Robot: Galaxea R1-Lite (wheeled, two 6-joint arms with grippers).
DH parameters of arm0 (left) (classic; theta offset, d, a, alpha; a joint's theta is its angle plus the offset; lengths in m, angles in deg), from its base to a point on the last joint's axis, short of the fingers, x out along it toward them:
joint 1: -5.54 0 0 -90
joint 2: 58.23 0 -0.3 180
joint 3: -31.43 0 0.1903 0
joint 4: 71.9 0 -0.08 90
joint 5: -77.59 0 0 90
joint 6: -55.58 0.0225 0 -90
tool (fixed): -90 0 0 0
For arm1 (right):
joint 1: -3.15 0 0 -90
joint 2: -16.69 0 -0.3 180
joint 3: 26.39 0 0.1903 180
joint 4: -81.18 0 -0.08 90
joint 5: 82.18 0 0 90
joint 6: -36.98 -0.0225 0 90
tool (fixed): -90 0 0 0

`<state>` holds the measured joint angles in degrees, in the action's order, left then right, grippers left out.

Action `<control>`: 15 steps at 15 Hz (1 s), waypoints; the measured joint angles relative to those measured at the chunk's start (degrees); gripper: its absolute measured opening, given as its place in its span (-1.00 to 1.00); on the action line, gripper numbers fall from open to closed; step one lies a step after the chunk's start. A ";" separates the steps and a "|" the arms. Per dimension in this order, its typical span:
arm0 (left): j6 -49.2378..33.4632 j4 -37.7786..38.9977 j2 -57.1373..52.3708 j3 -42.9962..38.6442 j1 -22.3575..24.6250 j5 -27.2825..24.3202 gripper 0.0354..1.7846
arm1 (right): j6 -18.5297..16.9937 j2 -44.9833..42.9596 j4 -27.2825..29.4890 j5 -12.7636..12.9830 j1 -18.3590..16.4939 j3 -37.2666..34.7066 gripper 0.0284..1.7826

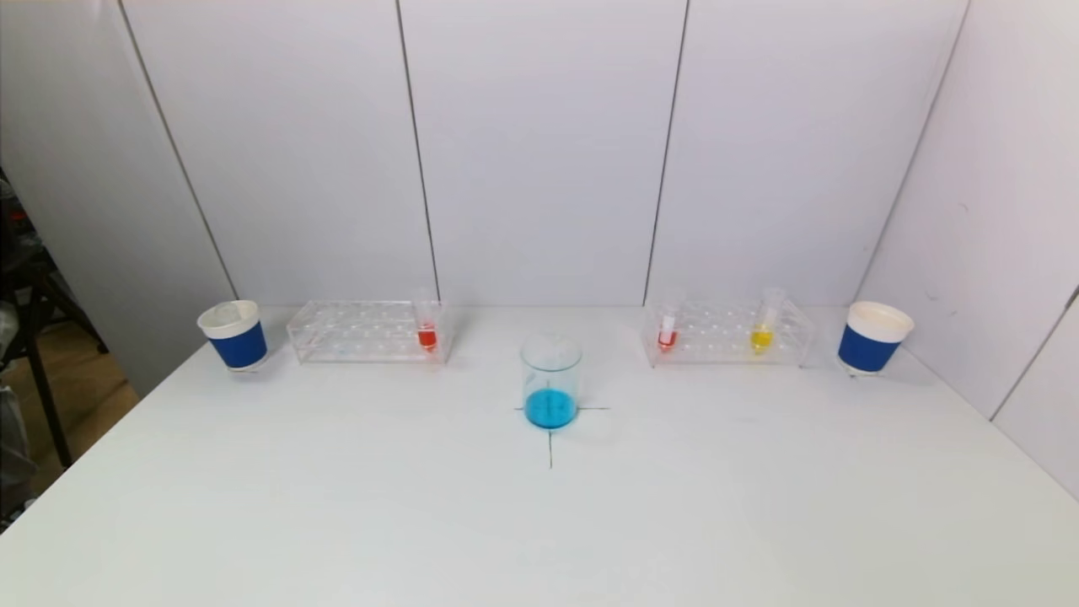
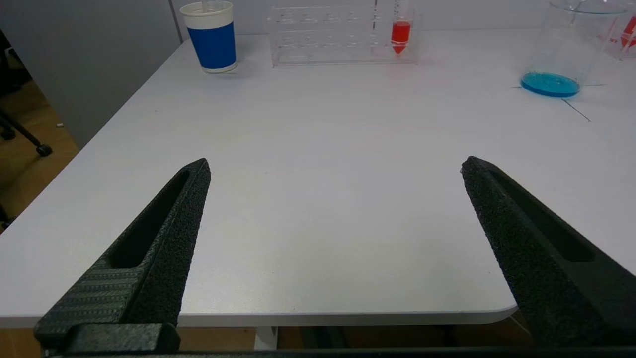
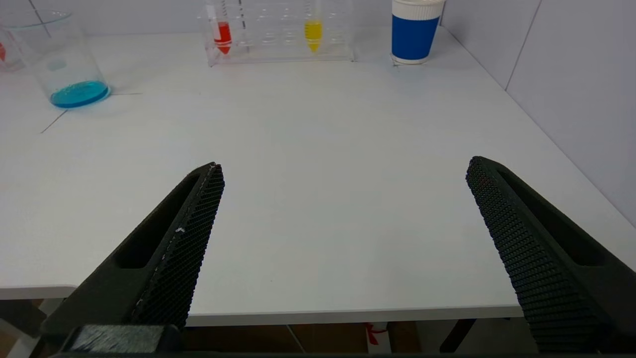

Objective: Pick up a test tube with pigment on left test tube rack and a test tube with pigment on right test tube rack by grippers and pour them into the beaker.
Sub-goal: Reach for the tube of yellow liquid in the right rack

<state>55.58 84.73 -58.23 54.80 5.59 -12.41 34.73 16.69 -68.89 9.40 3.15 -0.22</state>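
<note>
The white desk [image 1: 337, 506] fills the lower part of the head view, with grey wall panels [image 1: 539, 152] behind it. At the centre of the frame a clear beaker [image 1: 550, 381] stands upright on a black cross mark [image 1: 550, 447] and holds a shallow layer of blue liquid. To the left of the beaker, along the back edge of the desk, lies the left rack [image 1: 368, 331], a clear plastic holder; one tube with red pigment [image 1: 426, 327] stands upright at its end nearest the beaker. A blue cup with a white rim [image 1: 233, 335] sits just beyond the outer end of this rack, at the left of the frame. To the right of the beaker lies the right rack [image 1: 727, 335], which carries two upright tubes: a second tube with red pigment [image 1: 668, 330] at the end nearest the beaker, and a tube with yellow pigment [image 1: 764, 324] further right. A second blue cup [image 1: 873, 337] stands beside the outer end of that rack, at the right of the frame. Neither arm appears in the head view. In the left wrist view the left end effector [image 2: 336, 166] is spread wide, holding nothing, above the near edge of the desk and well apart from the left rack. In the right wrist view the right end effector [image 3: 344, 166] is likewise spread wide and empty above the near desk edge, well apart from the right rack.
</note>
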 joint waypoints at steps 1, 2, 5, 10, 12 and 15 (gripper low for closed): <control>0.00 0.00 0.00 0.00 0.02 0.00 0.98 | 0.22 0.00 -0.04 0.05 0.00 0.00 0.99; 0.00 0.00 0.00 0.00 0.02 0.00 0.98 | 0.72 0.00 -0.23 -0.15 0.00 0.13 0.99; 0.00 0.00 0.00 0.00 0.02 0.00 0.98 | 2.10 0.35 -0.11 -2.17 0.00 3.86 0.99; 0.00 0.00 0.02 0.00 0.02 0.00 0.98 | 3.07 11.70 -2.38 -3.61 0.00 17.57 0.99; 0.00 0.00 0.02 0.00 0.02 0.00 0.98 | 3.73 20.42 -6.05 -3.63 0.00 23.21 0.99; 0.00 0.00 0.02 0.00 0.02 0.00 0.98 | 4.36 34.94 -13.01 -3.69 -0.02 29.90 0.99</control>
<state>55.58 84.73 -58.21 54.80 5.62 -12.41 39.09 51.62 -81.90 5.70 3.13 29.69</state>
